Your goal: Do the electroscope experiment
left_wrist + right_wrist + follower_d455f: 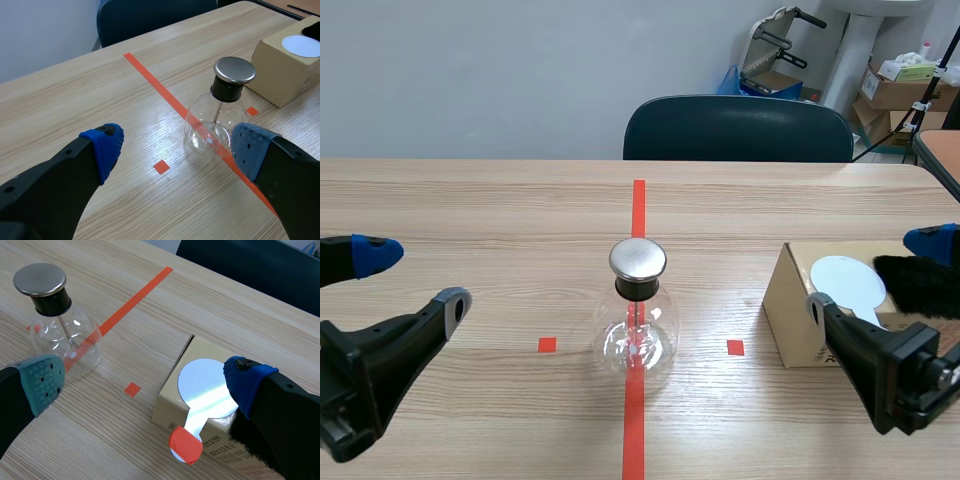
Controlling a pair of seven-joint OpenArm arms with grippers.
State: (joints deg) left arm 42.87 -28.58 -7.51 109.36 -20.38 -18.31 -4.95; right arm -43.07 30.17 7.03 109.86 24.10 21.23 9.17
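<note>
Nearest the scene camera are the two grippers, low at either side of the table (470,200). Left gripper (412,278) has its fingers partly open, one tipped with a blue pad and one with a grey pad, with nothing between them. It sits well apart from the electroscope (637,320).

Right gripper (875,272) is spread wide and grips nothing. It sits at the cardboard box (790,310), one finger in front of the box's near side and the blue-padded one past the black fur (920,285).

At the table's middle the electroscope stands upright on the long orange-red tape line (638,210), between two small tape squares. It is a clear round glass flask closed by a black stopper (638,288), with a flat round metal cap (638,258) on top. A thin rod runs down from the stopper into the flask.

From the left wrist, the electroscope (215,125) is ahead of the left gripper (177,150), close to one blue pad, and the box (280,75) lies beyond it.

From the right wrist, the electroscope (65,337) is ahead of the teal-padded finger of the right gripper (145,380). The box (167,405) lies ahead of the blue-padded finger.

On top of the box lies a shiny metal disc (205,387) with a flat handle. The handle's orange-red end (186,444) juts over the box's edge. The fur lies on the box just beside the disc.

Across the table stands a dark chair (738,130).
</note>
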